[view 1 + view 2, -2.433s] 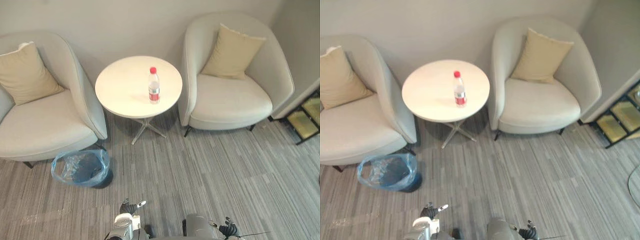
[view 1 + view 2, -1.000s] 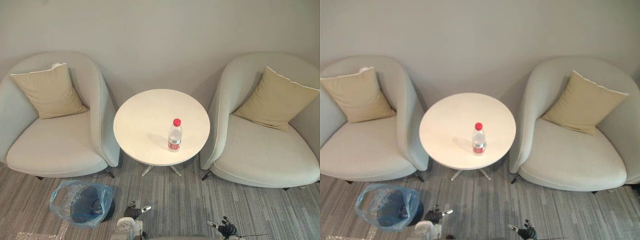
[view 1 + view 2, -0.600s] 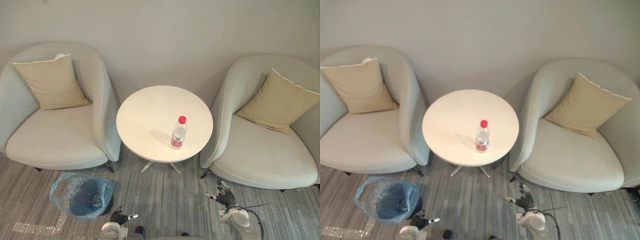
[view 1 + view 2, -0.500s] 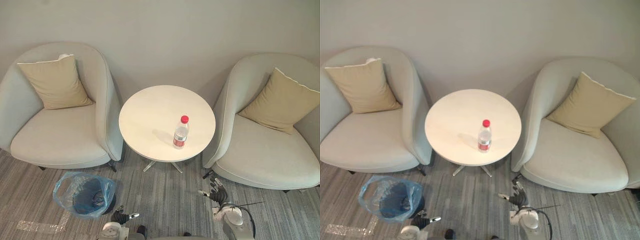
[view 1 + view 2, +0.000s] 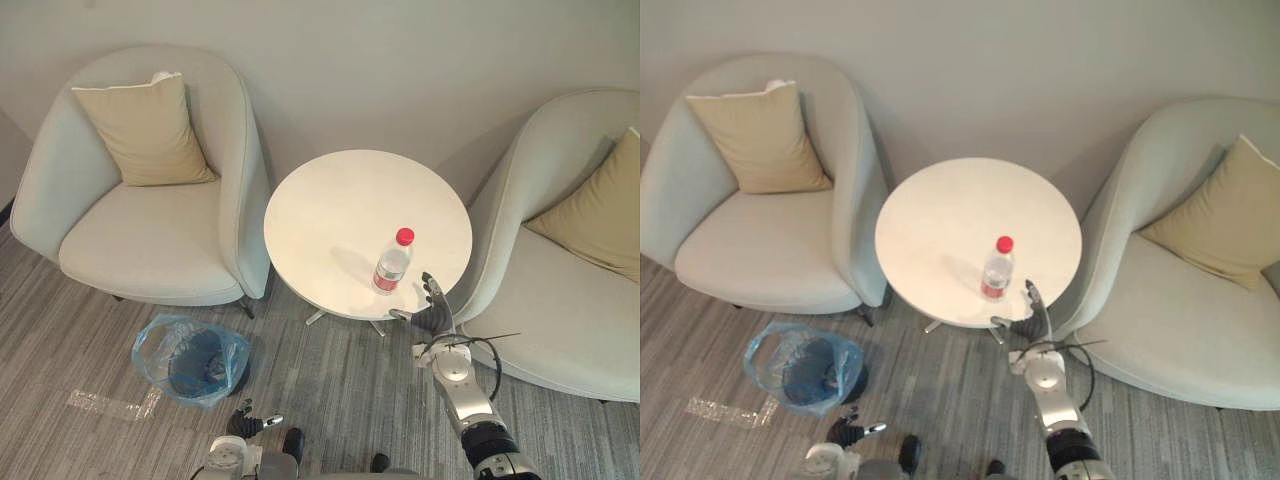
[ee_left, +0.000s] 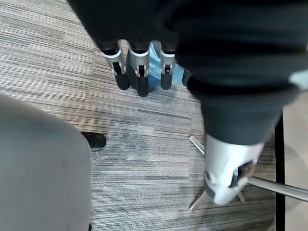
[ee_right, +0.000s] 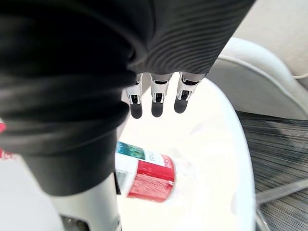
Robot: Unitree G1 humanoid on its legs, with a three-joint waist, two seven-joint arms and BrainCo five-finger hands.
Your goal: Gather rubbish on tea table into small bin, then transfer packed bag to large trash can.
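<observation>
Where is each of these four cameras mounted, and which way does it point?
Left eye view: on the head, looking down at the table, the bottle on it, armchairs and the small bin; right hand near the bottle, left hand low.
Right eye view: beside it, same scene, both hands.
Left wrist view: on the left wrist, facing carpet and the bin's blue bag past straight fingers.
Right wrist view: on the right wrist, facing the bottle past straight fingers.
Shared: bottle, in both eye views and the right wrist's.
</observation>
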